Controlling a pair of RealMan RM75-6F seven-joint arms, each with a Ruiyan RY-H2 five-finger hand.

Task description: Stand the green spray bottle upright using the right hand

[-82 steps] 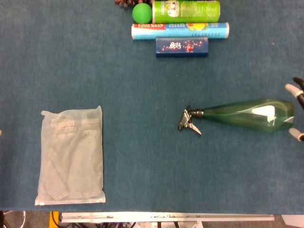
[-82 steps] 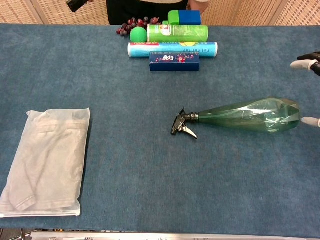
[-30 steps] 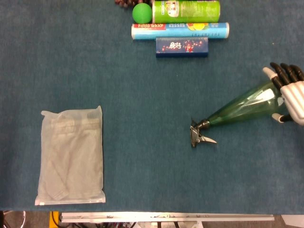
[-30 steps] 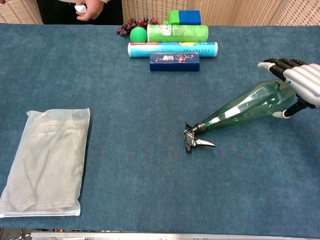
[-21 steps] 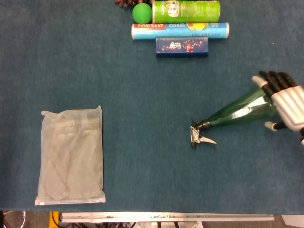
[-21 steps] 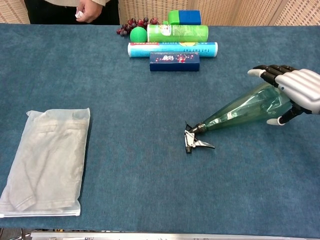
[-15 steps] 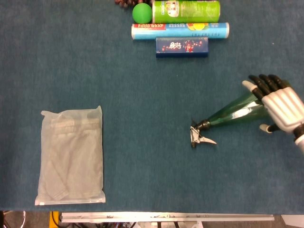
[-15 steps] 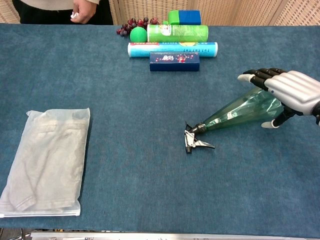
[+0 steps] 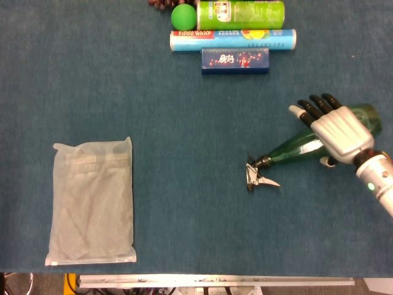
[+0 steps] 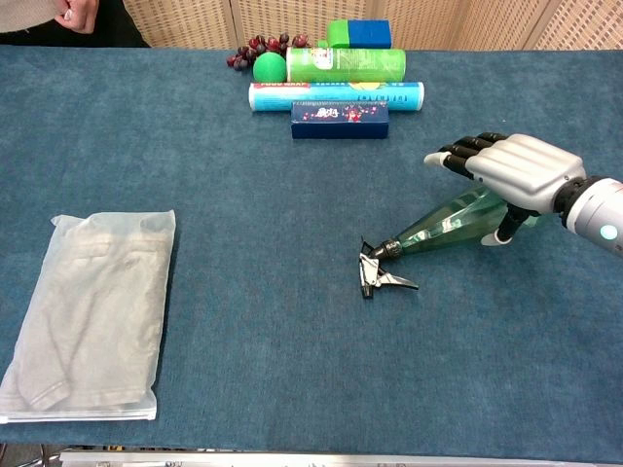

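While the head view looks straight down on the blue table (image 9: pixel 184 110), the green spray bottle (image 9: pixel 295 149) lies tilted at the right, its black trigger nozzle (image 9: pixel 256 174) resting on the cloth and pointing left, its fat base lying toward the right edge. Over the bottle's body sits the right hand (image 9: pixel 334 130), white back upward, dark fingers (image 9: pixel 309 108) stretched leftward past the bottle's upper side and the thumb showing at the lower side; it cups the bottle, though whether the fingers truly clamp it I cannot tell from above. Along the far edge lie a green ball (image 9: pixel 183 15), a green canister (image 9: pixel 241 13), a food wrap roll (image 9: pixel 233 40) and, just in front of that, a dark blue box (image 9: pixel 235 60). A clear bag of folded cloth (image 9: pixel 92 201) lies flat at the near left

From the chest view the bottle (image 10: pixel 443 226) lies flat on the table, slanting from its nozzle (image 10: pixel 375 271) to the hand (image 10: pixel 511 170), which covers its wide end from above. The fingers (image 10: pixel 458 151) stick out nearly straight beyond the bottle, apart from its surface, while the thumb (image 10: pixel 503 231) reaches under the body; the hold looks loose and I cannot say it is a firm grasp. Purple grapes (image 10: pixel 263 46) and a green-and-blue block (image 10: pixel 358 33) lie behind the canister (image 10: pixel 346 65). The left hand shows in neither view
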